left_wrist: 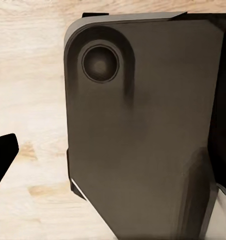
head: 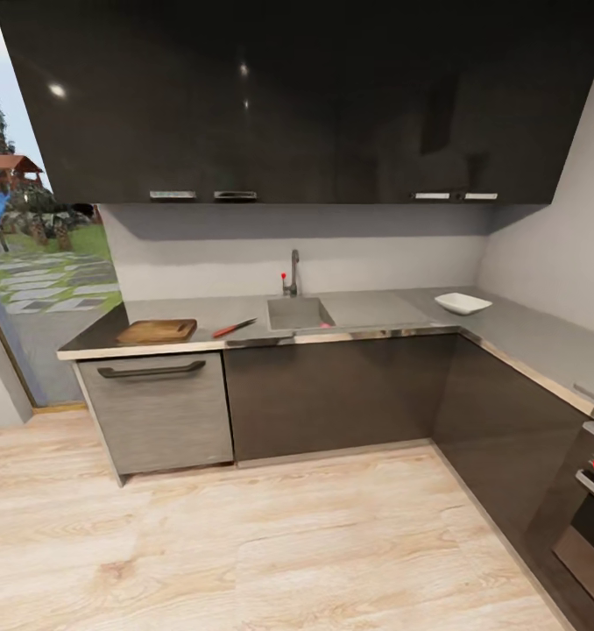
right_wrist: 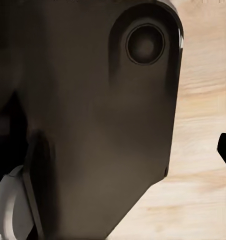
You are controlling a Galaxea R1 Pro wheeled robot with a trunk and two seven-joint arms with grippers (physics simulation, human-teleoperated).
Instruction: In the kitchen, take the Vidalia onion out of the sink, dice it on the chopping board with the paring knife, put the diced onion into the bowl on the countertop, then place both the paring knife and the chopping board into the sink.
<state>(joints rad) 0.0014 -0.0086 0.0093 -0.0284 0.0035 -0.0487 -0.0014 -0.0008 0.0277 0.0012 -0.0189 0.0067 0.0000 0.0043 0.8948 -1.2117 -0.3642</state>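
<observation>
Four of the task's things line the far countertop [head: 376, 308], well apart from the robot: chopping board [head: 157, 330] at left, paring knife [head: 234, 328] just right of it, ready for dicing, sink [head: 299, 313] at centre, bowl [head: 463, 303] far right. A red speck in the sink's right corner may be the onion. Whether either gripper is open I cannot tell; both wrist views face dark robot casing above wood floor [head: 244, 543].

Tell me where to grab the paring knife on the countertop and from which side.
Grip the paring knife by its red-orange handle, the end nearer the counter's front edge, coming down from above. It lies flat between the chopping board and the sink, blade pointing toward the sink.
</observation>
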